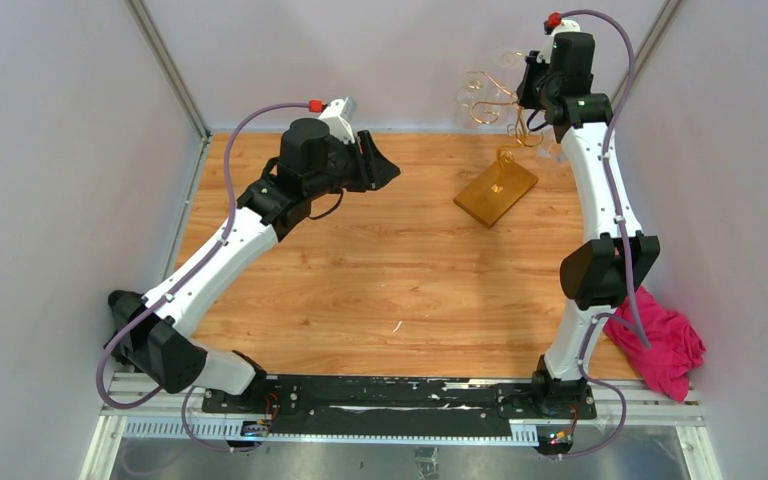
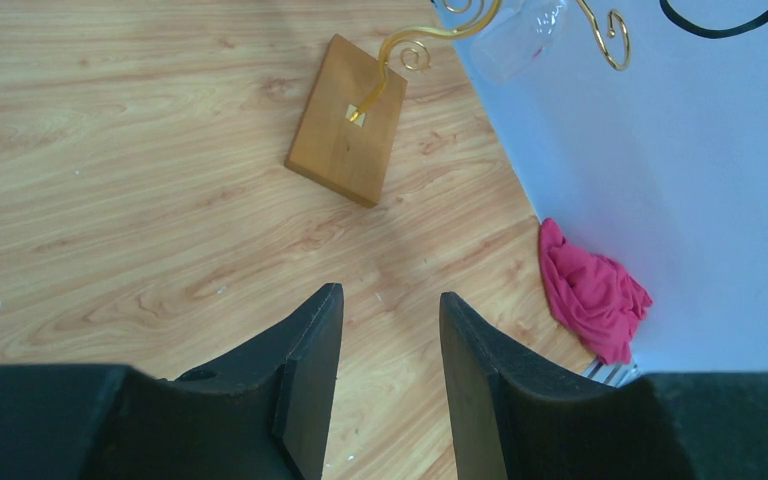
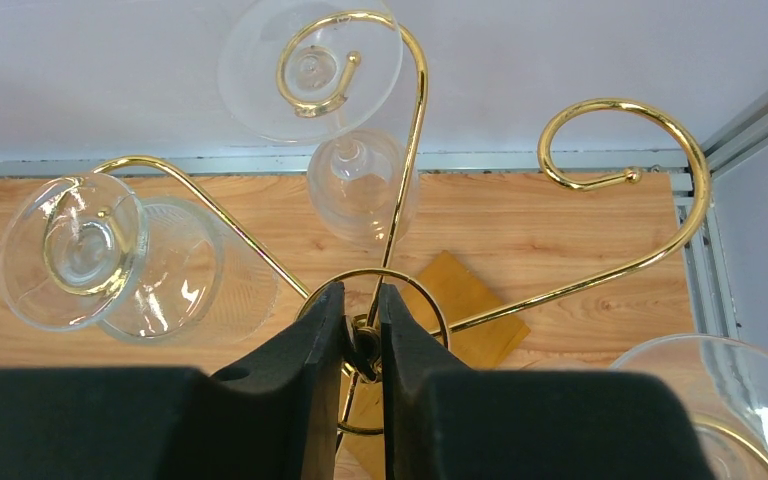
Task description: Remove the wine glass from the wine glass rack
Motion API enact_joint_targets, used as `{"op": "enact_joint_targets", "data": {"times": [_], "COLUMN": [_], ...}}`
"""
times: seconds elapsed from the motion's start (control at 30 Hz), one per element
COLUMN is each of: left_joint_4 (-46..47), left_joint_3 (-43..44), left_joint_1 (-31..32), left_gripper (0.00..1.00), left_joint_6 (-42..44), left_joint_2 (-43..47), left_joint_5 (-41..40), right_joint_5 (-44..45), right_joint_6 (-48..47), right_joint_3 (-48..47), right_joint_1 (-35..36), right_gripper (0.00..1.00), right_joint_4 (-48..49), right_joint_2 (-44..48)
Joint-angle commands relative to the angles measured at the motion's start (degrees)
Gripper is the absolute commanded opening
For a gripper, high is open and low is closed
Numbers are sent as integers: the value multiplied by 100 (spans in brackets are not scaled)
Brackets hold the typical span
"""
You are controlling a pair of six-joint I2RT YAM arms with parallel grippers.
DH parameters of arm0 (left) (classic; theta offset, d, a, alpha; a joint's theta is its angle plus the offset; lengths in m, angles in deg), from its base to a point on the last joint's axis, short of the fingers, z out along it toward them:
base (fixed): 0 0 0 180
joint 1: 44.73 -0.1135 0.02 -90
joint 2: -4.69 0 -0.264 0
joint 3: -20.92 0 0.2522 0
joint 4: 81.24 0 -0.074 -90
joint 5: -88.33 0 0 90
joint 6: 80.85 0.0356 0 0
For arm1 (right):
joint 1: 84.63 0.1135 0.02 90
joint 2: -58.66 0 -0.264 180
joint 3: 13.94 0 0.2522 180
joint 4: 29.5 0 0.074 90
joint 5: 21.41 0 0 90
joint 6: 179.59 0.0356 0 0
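Right gripper [image 3: 363,297] pinches the wine glass rack [image 3: 470,290] at its hub, empty wine glasses [image 3: 70,250] hanging; left gripper [image 2: 390,296] gapes.

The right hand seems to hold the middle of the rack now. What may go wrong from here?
1. The right hand is shut on the central stem of the wine glass rack, not on a glass; a pull may tilt the whole rack.
2. The wine glasses hang only on open spiral hooks, so a shake may slide one off.
3. The left hand is open and far from the rack, so it steadies nothing.
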State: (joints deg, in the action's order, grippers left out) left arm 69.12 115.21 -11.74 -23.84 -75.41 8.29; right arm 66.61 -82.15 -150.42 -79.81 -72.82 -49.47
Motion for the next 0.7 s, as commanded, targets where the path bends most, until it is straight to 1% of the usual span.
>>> {"op": "enact_joint_targets", "data": {"times": [0.0,0.47,0.67], "left_joint_4": [134,122,123], "left_joint_3": [-58,-2,59], "left_joint_1": [38,36,37], "left_gripper": [45,44,43], "left_joint_6": [-20,7,12], "left_joint_2": [39,-15,-100], "left_joint_5": [-64,-53,-20], "right_joint_5": [-130,-502,-727], "right_joint_6": [175,336,475], "right_joint_3": [-24,-321,-175], "right_joint_1": [-57,-59,-59], "right_gripper": [0,0,0], "right_joint_4": [-123,-447,-523], "right_joint_2": [313,358,547]}}
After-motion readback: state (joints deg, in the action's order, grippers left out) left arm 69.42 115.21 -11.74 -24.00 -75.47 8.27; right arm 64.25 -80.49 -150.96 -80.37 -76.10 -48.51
